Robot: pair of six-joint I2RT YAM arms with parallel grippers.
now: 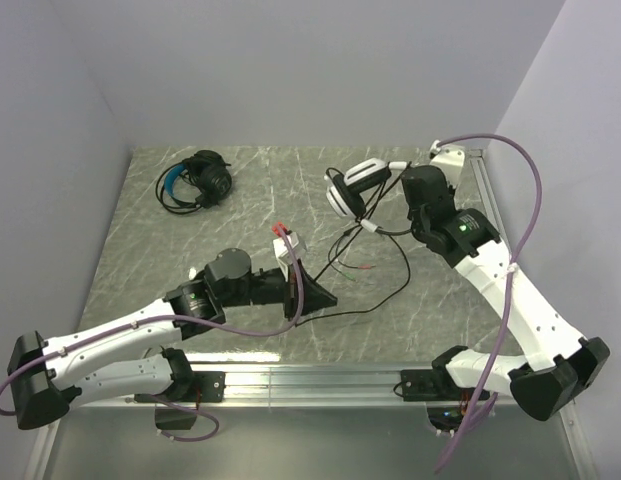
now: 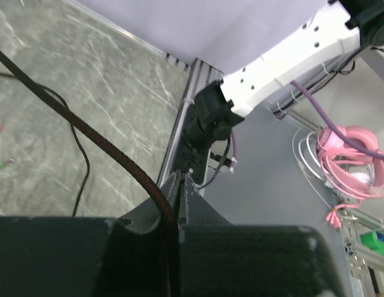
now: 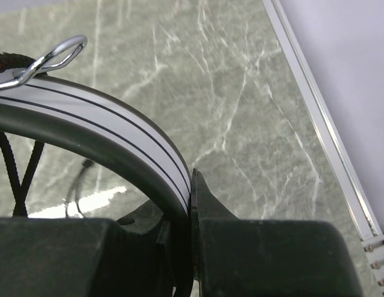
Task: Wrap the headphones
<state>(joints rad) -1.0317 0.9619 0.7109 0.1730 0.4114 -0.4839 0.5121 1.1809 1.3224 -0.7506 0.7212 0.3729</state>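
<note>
I've got both arms on the white over-ear headset with black ear pads, which sits toward the far right of the grey marbled tabletop. My right gripper is clamped narrow on its white, black-striped headband, one finger on either side of the band. My left gripper is nipped tight on the thin black cable, and the cord runs right down between the fingers.

The top view shows how far along I am. That cable sprawls in loose loops across the table between the two arms, and some of it is already wound round the headset. I'd say this one is under way: the grips are set, and the winding has begun.

Over at the far left, well apart, the black over-ear headset with a blue headband lies on its own with its cord bunched close around it. I'd call that one done or near it, though it's too small to be sure.

What's left, by my reckoning, is to wind the rest of this cord round the white one and tuck the end.
</note>
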